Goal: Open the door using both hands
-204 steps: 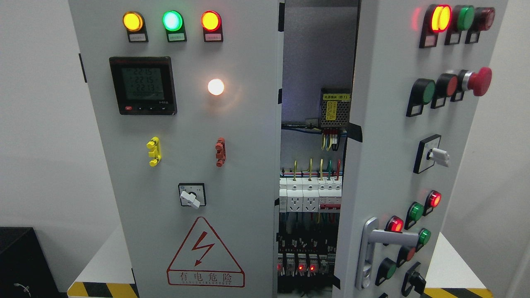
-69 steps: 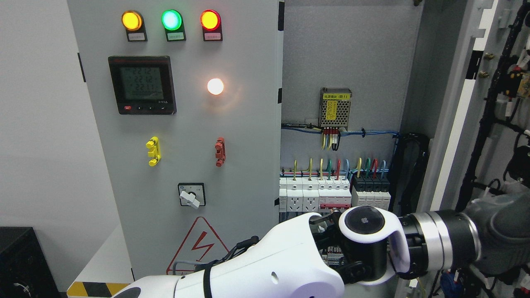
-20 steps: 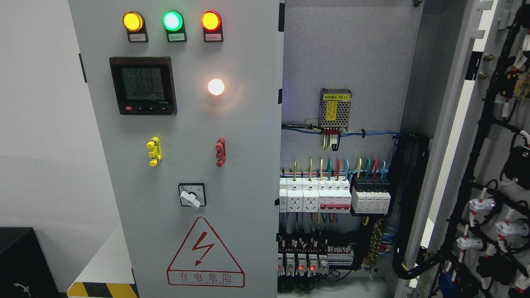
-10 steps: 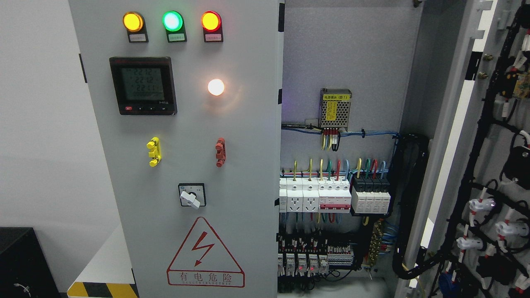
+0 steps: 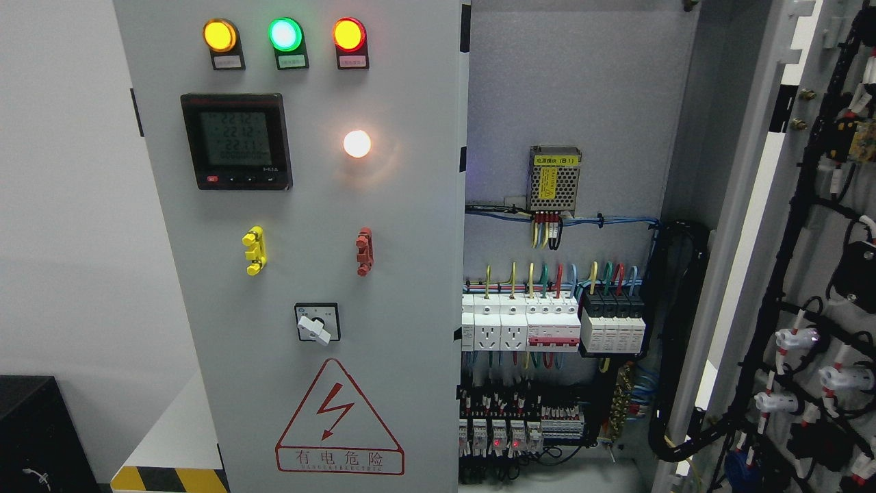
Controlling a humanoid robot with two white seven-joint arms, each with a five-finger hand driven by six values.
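Right now neither robot hand shows anywhere in the head view, so whether their fingers are spread or curled cannot be told, and nothing in sight is being held.

What matters for any coming move is how the door lies. It is the right-hand leaf of the cabinet, and it stands swung far out on its hinge side, filling the right edge of the picture from top to bottom. Its long axis runs upright, and its inner face is turned toward the camera, showing black cable bundles and the white backs of switches. The door's free edge and its handle are out of the frame, so how near either one lies to a hand cannot be judged; by the rig's layout the right arm would come in on that same side and is probably the nearer one.

The left panel stays flush against the cabinet, with three lit lamps along its top edge, a meter below them, a rotary switch lower down and a red warning triangle near its bottom edge. Between panel and door the cabinet's inside is fully laid bare: a small power supply on the back wall, and a row of breakers under it.

Judged from this, the opening looks done or nearly so. If more swing were wanted, the push would go rightward against the upright inner face, well clear of the cables.
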